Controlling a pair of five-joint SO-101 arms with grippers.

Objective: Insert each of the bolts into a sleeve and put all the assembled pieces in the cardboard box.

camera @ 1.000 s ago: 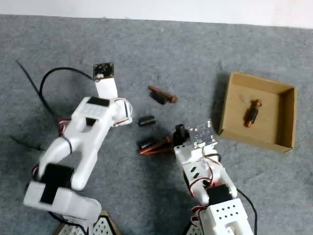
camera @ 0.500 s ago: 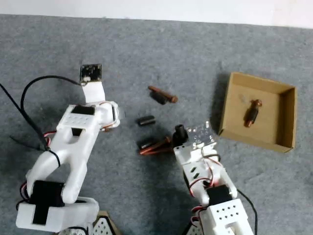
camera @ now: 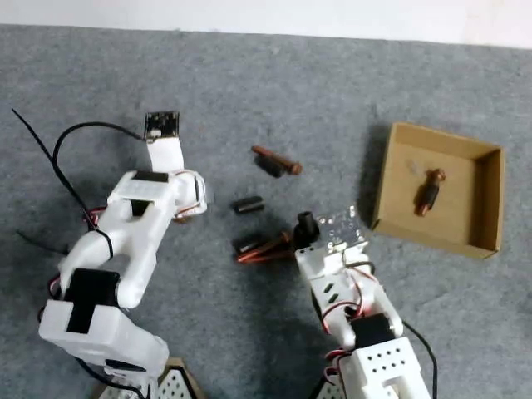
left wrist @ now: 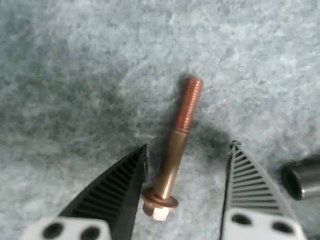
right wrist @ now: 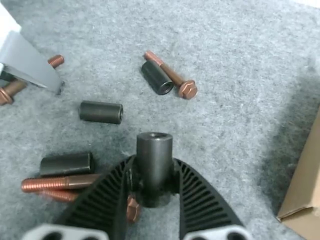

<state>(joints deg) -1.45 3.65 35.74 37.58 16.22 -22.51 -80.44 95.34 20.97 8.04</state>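
My left gripper [left wrist: 189, 147] is open and low over the grey carpet, with a copper bolt [left wrist: 176, 145] lying flat between its fingers, head toward the wrist. The left arm [camera: 141, 224] stands at the left of the parts. My right gripper [right wrist: 152, 172] is shut on a black sleeve [right wrist: 154, 162], held upright with its bore up [camera: 306, 224]. A loose sleeve [camera: 248, 204] lies between the arms. Another sleeve beside a bolt [camera: 277, 160] lies farther back. A third sleeve with two bolts [camera: 259, 247] lies just left of the right gripper.
The cardboard box [camera: 382, 187] sits to the right and holds one assembled bolt-and-sleeve piece [camera: 428, 191]. A corner of the box [right wrist: 305, 200] is in the right wrist view. Black cables trail over the carpet left of the left arm.
The left arm swung its wrist to the left away from the parts, then eased slightly back. The right arm with its sleeve has not moved.
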